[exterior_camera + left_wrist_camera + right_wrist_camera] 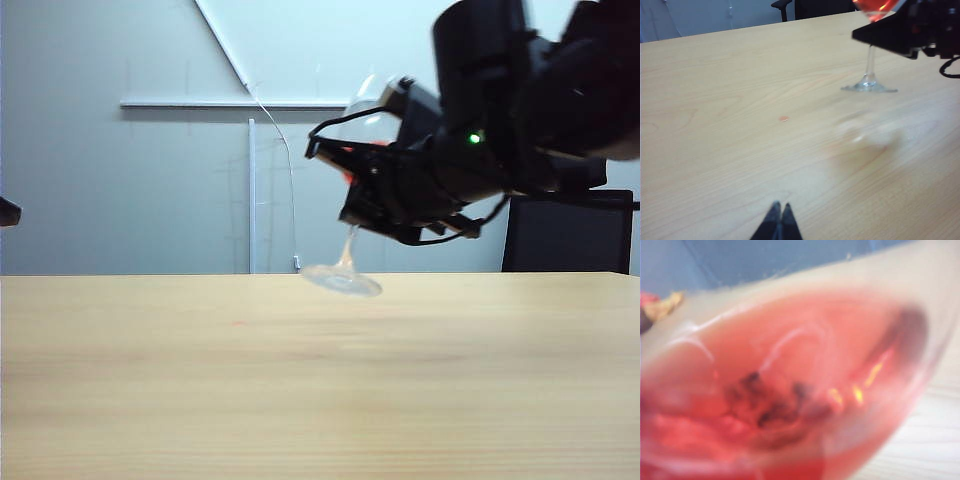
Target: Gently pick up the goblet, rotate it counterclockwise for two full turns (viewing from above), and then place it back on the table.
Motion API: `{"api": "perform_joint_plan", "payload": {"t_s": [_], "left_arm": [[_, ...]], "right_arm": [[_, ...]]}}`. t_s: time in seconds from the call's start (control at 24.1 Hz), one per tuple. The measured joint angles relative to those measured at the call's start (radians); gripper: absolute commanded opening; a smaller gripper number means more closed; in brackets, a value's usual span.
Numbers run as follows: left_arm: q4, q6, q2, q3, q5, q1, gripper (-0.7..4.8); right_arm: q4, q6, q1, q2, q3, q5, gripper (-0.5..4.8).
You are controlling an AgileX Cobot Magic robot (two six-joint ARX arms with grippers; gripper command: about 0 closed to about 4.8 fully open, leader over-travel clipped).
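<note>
Seen from across the room, the black right gripper (365,185) is clamped around the stem of the tall clear stemmed goblet (345,270), just under the bowl, which hangs tilted in the air above the far part of the wide light beige wood-grain table (300,390), its round foot clear of the surface. The danger, judging by that lean, is plain: with red liquid inside, any sharper tilt during the turns could send it over the rim.

From the left arm's wrist camera, the goblet (870,75) shows its thin stem and foot floating over its own faint shadow on the table (740,150), well apart from the left gripper (778,220), whose dark fingertips are pressed together on nothing, low over the near part of the tabletop. A small reddish spot (783,119) marks the wood; whether it is a spilled drop cannot be told.

The right arm's wrist camera is filled by the goblet (790,390), a blur of red liquid behind glass. A thin smooth stem held this way could slip if the wrist twists quickly.
</note>
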Motion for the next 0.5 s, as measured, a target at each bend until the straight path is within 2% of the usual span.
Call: {"api": "perform_joint_plan", "payload": {"t_s": [0.12, 0.17, 0.25, 0.33, 0.5], "left_arm": [[0.000, 0.000, 0.000, 0.000, 0.000, 0.000, -0.05], [0.000, 0.000, 0.000, 0.000, 0.000, 0.000, -0.05], [0.000, 0.000, 0.000, 0.000, 0.000, 0.000, -0.05], [0.000, 0.000, 0.000, 0.000, 0.000, 0.000, -0.05], [0.000, 0.000, 0.000, 0.000, 0.000, 0.000, -0.05]], "right_arm": [[-0.096, -0.066, 0.010, 0.000, 0.066, -0.038, -0.08], [-0.132, -0.137, 0.018, 0.000, 0.098, -0.038, -0.08], [-0.167, -0.201, 0.025, -0.001, 0.124, -0.040, -0.08], [-0.236, -0.322, 0.043, -0.002, 0.153, -0.013, -0.08], [-0.283, -0.456, 0.076, -0.002, 0.161, 0.055, -0.08]]}}
